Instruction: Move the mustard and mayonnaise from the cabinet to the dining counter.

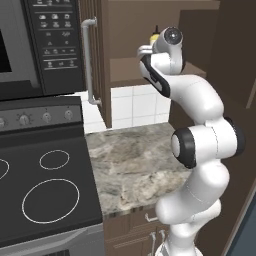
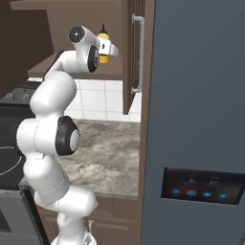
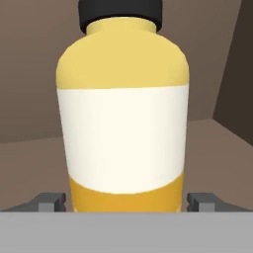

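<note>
The mustard (image 3: 123,113), a yellow squeeze bottle with a white label and a dark cap, stands upright on the brown shelf of the cabinet (image 1: 125,70), right in front of the hand. My gripper (image 3: 126,203) is open, with one dark fingertip on each side of the bottle's base and a small gap at either side. From the base, the mustard (image 2: 102,40) peeks out beside the raised white hand, and the mustard's (image 1: 155,36) yellow top shows behind the wrist. The cabinet door (image 2: 136,48) stands open. The mayonnaise and the dining counter are out of view.
A small marble worktop (image 1: 135,160) lies below the cabinet, with a white tiled wall behind. A black stove (image 1: 45,190) and a microwave (image 1: 55,40) stand to the left. A tall grey fridge (image 2: 196,119) closes off the right side.
</note>
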Motion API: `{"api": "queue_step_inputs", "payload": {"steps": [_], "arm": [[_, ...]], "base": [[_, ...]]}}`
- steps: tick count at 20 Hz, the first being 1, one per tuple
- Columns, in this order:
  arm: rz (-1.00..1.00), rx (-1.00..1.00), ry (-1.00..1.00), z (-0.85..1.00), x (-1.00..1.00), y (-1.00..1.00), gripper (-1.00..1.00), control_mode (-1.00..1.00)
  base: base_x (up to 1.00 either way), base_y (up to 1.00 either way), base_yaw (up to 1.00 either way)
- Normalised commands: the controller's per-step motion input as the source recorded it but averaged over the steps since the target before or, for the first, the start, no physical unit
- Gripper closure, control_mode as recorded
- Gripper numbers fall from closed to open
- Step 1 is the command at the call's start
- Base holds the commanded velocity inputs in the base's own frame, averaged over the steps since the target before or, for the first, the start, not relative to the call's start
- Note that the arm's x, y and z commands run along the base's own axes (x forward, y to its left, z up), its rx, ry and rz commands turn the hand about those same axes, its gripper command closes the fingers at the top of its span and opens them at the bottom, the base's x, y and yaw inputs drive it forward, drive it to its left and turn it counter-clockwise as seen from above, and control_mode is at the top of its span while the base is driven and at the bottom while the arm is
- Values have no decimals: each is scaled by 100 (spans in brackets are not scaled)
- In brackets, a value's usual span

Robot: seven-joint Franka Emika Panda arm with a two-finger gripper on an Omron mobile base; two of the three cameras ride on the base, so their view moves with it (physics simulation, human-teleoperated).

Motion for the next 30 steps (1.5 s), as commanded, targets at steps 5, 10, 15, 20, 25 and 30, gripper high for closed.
{"api": "queue_step_inputs", "payload": {"steps": [5, 10, 15, 20, 25, 30], "arm": [[0, 0, 0, -2, -1, 0, 100, -100], [0, 0, 0, -1, -16, 0, 100, -100], [0, 0, -9, 0, -53, 25, 100, -100], [-1, 0, -11, 0, -66, 25, 100, -100], [-1, 0, -9, 4, -71, 21, 100, -100], [-4, 0, -6, 7, -69, 22, 100, -100]], "base": [[0, 0, 0], [0, 0, 0], [0, 0, 0], [0, 0, 0], [0, 0, 0], [0, 0, 0]]}}
